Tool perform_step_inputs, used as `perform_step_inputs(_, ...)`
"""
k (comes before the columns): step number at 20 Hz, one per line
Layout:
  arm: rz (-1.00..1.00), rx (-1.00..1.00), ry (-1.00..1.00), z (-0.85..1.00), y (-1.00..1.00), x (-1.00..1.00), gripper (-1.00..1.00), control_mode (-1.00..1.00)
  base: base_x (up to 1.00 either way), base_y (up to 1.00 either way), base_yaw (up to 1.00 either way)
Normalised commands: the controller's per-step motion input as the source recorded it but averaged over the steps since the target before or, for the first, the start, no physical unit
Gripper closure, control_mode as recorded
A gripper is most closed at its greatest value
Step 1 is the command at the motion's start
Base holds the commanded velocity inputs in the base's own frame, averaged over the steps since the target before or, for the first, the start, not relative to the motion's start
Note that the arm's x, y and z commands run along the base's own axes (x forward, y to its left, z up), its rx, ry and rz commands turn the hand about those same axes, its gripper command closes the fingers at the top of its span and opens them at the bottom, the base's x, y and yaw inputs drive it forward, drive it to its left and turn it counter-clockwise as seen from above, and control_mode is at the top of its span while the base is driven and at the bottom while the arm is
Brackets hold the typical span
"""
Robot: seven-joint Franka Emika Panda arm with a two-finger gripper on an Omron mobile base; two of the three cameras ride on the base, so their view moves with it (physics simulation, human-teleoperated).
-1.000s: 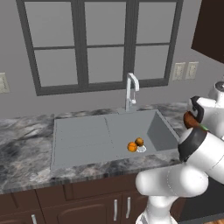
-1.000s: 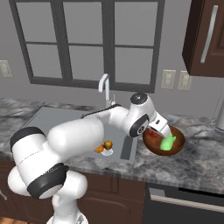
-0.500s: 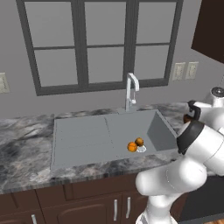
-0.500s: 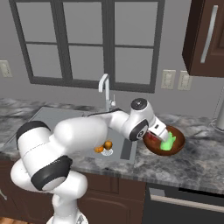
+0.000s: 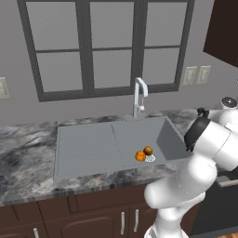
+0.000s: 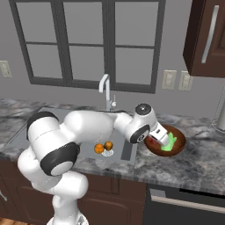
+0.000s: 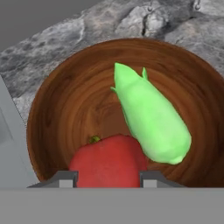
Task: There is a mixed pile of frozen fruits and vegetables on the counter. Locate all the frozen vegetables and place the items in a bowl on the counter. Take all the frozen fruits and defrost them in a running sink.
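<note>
My gripper [image 7: 108, 179] is shut on a red bell pepper with a small green stem, held just above the near inside of the bowl [image 7: 57, 109]. A bright green pointed vegetable [image 7: 151, 116] lies in the bowl beside the bell pepper. From the right base view, the gripper [image 6: 154, 139] reaches into the wooden bowl [image 6: 179, 148] on the counter [image 6: 197, 162], with the green vegetable [image 6: 168, 141] inside. Two orange fruits [image 5: 144, 153] lie in the sink [image 5: 93, 144] by the drain, also seen as orange fruits [image 6: 103, 146] from the right.
The gooseneck tap [image 5: 138, 95] stands behind the sink; no water shows. My arm arches over the sink's right part [image 6: 92, 127]. A dark wall cabinet [image 6: 206, 37] hangs above the bowl's side of the counter.
The arm's elbow and shoulder have shifted a little while the hand stays over the bowl. The gripper remains shut on the red bell pepper.
</note>
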Motion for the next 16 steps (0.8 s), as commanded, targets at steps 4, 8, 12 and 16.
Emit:
perform_step_inputs(4, 0.01, 0.05, 0.00, -0.28, -0.20, 0.09, 1.00, -1.00, 0.00, 0.00, 0.00)
perform_step_inputs(8, 0.01, 0.03, 0.00, -0.26, -0.07, 0.14, 1.00, -1.00, 0.00, 0.00, 0.00)
perform_step_inputs(12, 0.00, 0.01, 0.00, -0.24, 0.00, 0.19, -1.00, -1.00, 0.00, 0.00, 0.00)
perform_step_inputs(16, 0.00, 0.00, 0.00, -0.14, -0.05, 0.08, -1.00, -1.00, 0.00, 0.00, 0.00)
